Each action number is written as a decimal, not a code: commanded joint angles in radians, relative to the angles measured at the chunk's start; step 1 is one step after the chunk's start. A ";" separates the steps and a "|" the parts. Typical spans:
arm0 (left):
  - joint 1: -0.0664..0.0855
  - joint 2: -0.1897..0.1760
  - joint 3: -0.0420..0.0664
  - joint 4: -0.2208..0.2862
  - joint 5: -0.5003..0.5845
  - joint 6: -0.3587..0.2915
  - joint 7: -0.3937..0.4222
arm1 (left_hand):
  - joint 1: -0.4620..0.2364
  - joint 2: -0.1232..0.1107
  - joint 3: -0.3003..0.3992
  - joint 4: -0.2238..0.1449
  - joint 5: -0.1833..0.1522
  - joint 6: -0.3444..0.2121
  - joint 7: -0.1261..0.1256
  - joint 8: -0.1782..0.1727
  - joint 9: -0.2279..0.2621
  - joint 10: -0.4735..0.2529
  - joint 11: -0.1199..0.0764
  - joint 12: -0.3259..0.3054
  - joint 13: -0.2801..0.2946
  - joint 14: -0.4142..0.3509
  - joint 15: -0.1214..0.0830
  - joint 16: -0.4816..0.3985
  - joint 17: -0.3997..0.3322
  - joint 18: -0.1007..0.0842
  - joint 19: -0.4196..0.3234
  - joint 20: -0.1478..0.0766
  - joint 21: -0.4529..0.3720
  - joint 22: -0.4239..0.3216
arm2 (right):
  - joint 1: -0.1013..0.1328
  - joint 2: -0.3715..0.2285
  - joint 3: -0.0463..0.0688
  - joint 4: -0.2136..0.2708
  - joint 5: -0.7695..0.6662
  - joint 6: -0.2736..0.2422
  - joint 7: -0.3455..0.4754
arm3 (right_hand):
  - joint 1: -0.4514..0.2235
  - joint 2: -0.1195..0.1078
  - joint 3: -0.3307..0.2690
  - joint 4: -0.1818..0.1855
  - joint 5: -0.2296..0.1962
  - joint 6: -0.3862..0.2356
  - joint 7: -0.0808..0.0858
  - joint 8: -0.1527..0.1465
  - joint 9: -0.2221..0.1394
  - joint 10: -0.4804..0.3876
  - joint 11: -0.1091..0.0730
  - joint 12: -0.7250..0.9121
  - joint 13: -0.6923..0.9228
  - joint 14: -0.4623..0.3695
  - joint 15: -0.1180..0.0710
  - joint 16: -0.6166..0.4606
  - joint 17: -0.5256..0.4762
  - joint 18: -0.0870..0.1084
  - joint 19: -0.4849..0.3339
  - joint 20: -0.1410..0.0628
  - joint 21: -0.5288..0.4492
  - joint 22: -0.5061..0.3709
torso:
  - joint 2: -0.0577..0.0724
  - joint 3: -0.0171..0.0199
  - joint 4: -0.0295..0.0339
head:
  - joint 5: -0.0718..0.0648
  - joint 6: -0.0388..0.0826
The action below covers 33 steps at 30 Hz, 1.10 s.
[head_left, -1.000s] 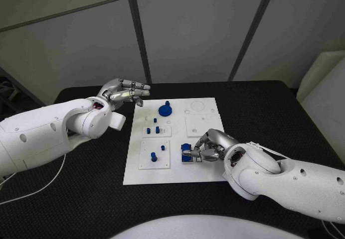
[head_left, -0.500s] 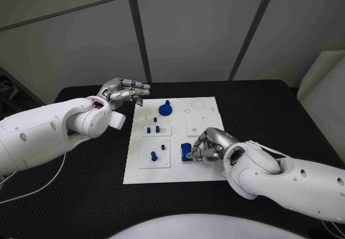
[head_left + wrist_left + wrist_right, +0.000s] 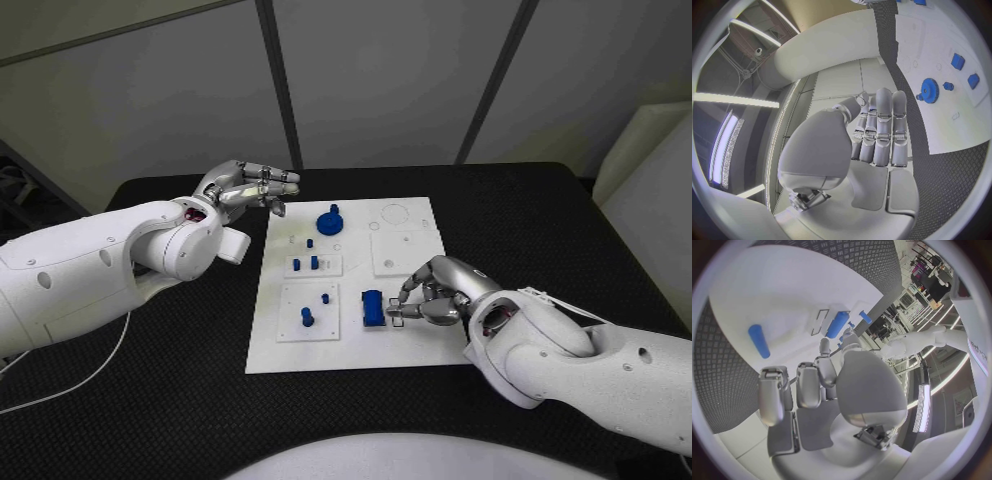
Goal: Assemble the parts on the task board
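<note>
- We saw the left hand (image 3: 879, 132) empty, its fingers straight and held together.
- Beyond it, the task board (image 3: 942, 125) carried a blue gear (image 3: 930, 89).

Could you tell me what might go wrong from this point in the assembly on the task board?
1. The right hand hangs close beside the long blue block on the task board; a small sideways drift could knock it out of place.
2. The left hand hovers with straight fingers at the board's far left corner, near the blue gear; reaching inward, it might brush the gear or the small blue pegs.
</note>
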 commanded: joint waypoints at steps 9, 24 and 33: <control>-0.003 -0.001 0.000 0.002 0.003 0.008 0.007 | -0.003 0.011 -0.004 -0.003 -0.005 0.005 0.003 -0.006 -0.001 -0.005 0.002 -0.003 0.000 0.004 0.002 -0.007 -0.002 -0.004 0.003 0.004 -0.008 -0.002 | 0.003 -0.182 0.036 0.028 0.032 0.033 0.102 | 0.026 0.030 -0.009 0.008 0.021 -0.042 0.015 -0.005 -0.057 -0.005 0.016 -0.021 -0.010 0.037 0.019 -0.001 0.010 -0.007 0.106 0.014 0.003 0.263 | -0.001 0.0008 -0.0025 | -0.021 0.013; -0.011 0.002 0.000 0.002 0.003 0.013 0.010 | -0.004 0.011 -0.004 -0.003 -0.005 0.006 0.003 -0.006 -0.001 -0.005 0.002 -0.003 0.000 0.004 0.002 -0.007 -0.002 -0.004 0.003 0.004 -0.009 -0.002 | 0.001 -0.159 0.037 -0.033 -0.090 0.147 -0.015 | 0.045 0.046 -0.028 0.011 0.082 0.006 0.006 0.002 -0.103 0.007 0.009 -0.006 0.003 0.040 0.014 0.004 0.020 -0.007 0.106 0.013 0.003 0.263 | 0.001 -0.0003 0.0012 | -0.036 0.010; -0.012 -0.001 0.000 0.002 0.003 0.014 0.009 | -0.004 0.011 -0.004 -0.003 -0.005 0.006 0.003 -0.006 -0.001 -0.005 0.002 -0.003 0.000 0.004 0.002 -0.007 -0.002 -0.004 0.003 0.004 -0.009 -0.002 | -0.001 -0.126 0.037 -0.050 -0.106 0.203 -0.043 | 0.051 0.047 -0.032 0.009 0.090 0.017 0.003 0.004 -0.107 0.009 0.006 -0.004 0.006 0.039 0.012 0.003 0.020 -0.007 0.106 0.011 0.003 0.263 | 0.001 -0.0002 -0.0014 | -0.031 0.006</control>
